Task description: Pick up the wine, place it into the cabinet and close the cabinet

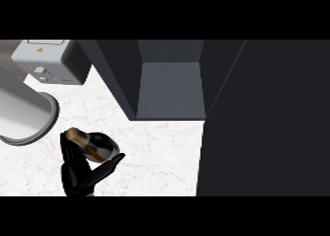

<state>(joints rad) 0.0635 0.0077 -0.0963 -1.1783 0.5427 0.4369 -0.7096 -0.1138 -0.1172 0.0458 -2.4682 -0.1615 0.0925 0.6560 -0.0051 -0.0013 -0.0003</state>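
Glossy dark glass wine bottle (102, 146); marble-look counter (154, 152); matt grey cabinet (171, 87).

White marble counter (154, 152), threaded with faint grey veins, and at the far left corner it gives way to a mottled brown-grey patch. Dark charcoal cabinet (171, 78) at the far middle, its inner shelf a lighter slate grey; its door (270, 120) on the right runs almost black, plain, no pattern. Far left, a pale grey toaster (44, 57) with a small yellow mark on top and a darker grey side. The upright cylinder on the left is light grey, shading to white, with a darker ring at its base. The left hand (83, 173) is black, fingers (72, 161) glossy. The wine (99, 145): dark, near-black glass, a gold-brown cap and a tan label.
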